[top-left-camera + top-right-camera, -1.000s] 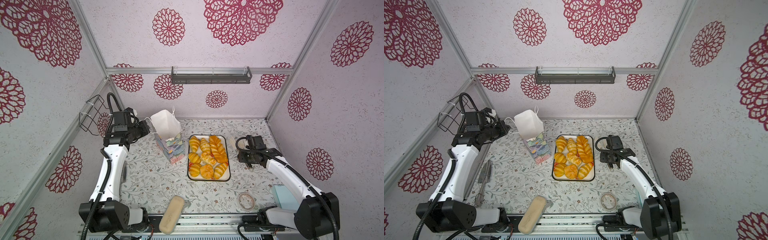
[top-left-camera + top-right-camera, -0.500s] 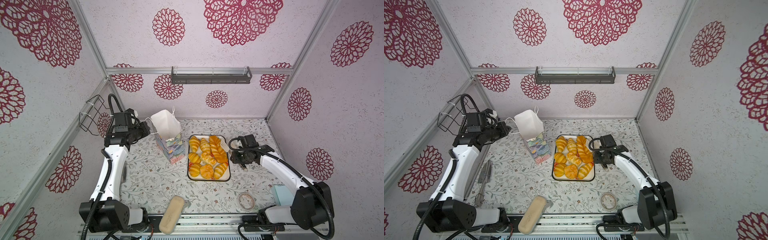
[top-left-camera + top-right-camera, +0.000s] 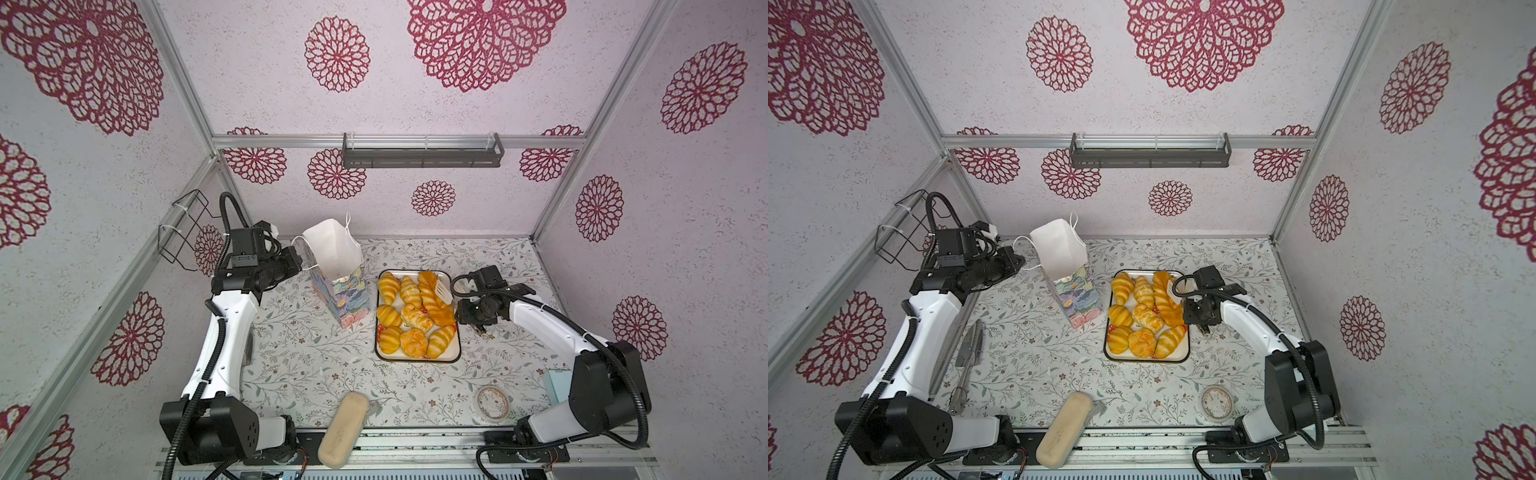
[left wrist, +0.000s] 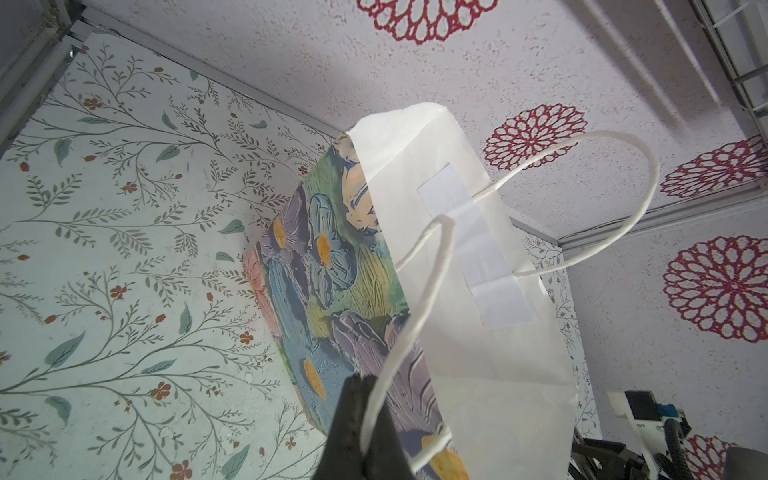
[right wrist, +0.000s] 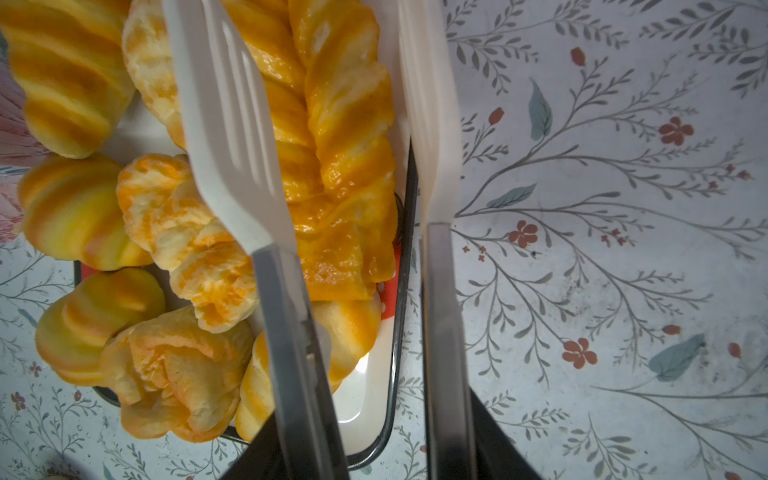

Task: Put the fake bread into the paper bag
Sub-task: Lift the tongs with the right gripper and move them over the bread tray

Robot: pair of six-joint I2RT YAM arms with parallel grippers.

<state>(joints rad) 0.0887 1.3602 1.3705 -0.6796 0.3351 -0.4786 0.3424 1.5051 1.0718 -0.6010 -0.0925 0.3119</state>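
Observation:
The paper bag (image 3: 332, 257) (image 3: 1059, 249) stands upright left of the tray, mouth open and white inside, with painted flowers outside (image 4: 332, 266). My left gripper (image 3: 300, 259) (image 4: 365, 380) is shut on the bag's near cord handle (image 4: 419, 299). Several pieces of fake bread (image 3: 411, 316) (image 3: 1144, 316) fill the white tray (image 3: 415, 358) (image 5: 374, 407). My right gripper (image 3: 467, 309) (image 5: 374, 449), part open, holds white-tipped tongs (image 3: 442, 291) (image 5: 232, 145). The tong blades are spread over the long braided loaf (image 3: 434, 305) (image 5: 332, 145): one lies above it, the other outside the tray's right rim.
A long beige block (image 3: 343, 428) lies at the front edge. A tape roll (image 3: 492, 402) and a pale blue box (image 3: 557, 384) sit front right. Metal utensils (image 3: 969, 353) lie by the left arm. A wire basket (image 3: 183, 228) hangs on the left wall.
My right arm has moved left to the tray, bringing the tongs over the braided loaf, and the tongs have spread wider. The left arm and bag have not moved.

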